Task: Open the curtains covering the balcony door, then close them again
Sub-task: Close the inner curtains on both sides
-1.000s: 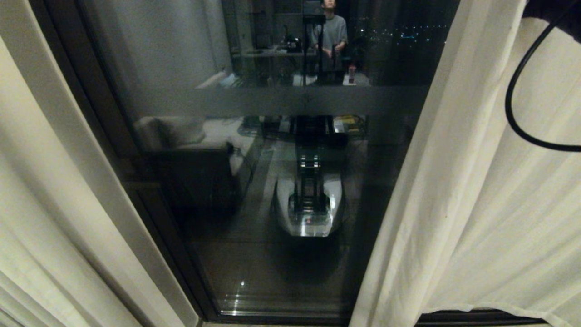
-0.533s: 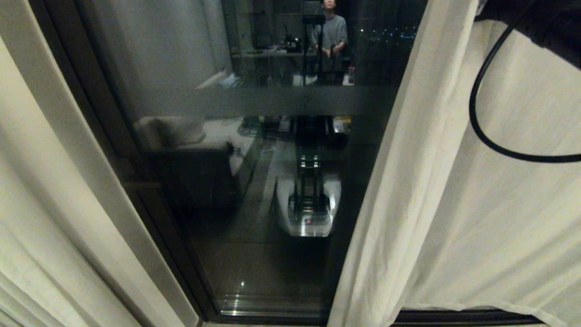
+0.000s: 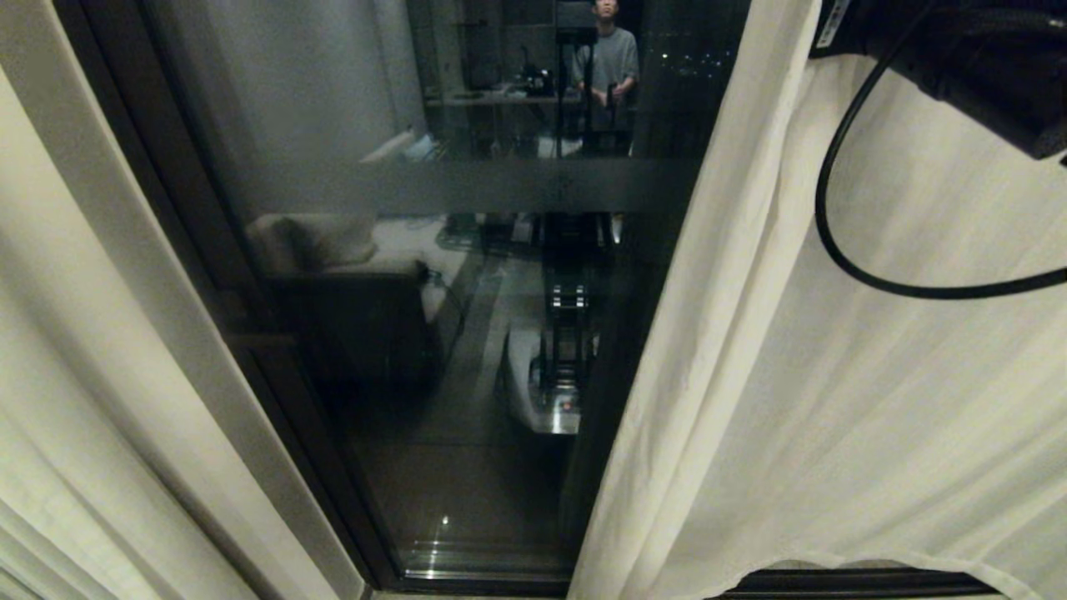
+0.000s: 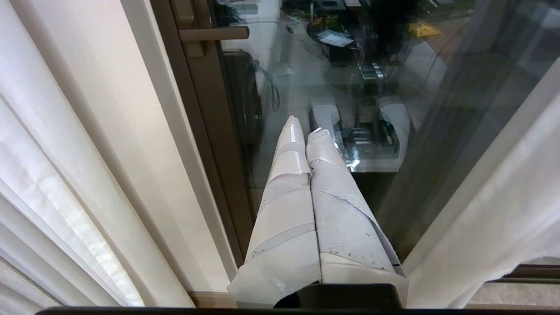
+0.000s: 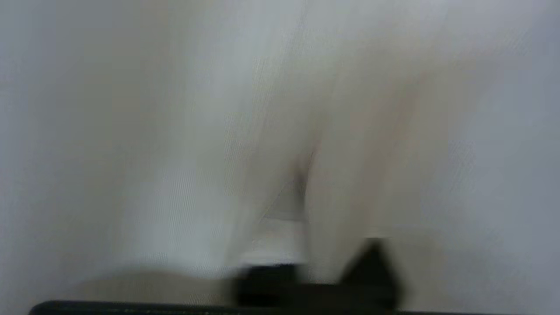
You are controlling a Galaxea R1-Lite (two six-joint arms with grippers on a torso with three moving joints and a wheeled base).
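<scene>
Dark door track [image 3: 859,581] along the bottom, beneath the glass. Pale floor strip [image 4: 503,299] just in front of it. Curtain hem [image 3: 834,567] hanging just above the track, contact unclear.

Your left gripper [image 4: 306,131] sits parked low at near left, its white taped fingers [image 4: 288,175] pressed flat together, pointing forward. Your right arm [image 3: 959,50] reaches in high at far right, black cable [image 3: 842,250] looping below the wrist; its fingers are smothered in blur.
</scene>
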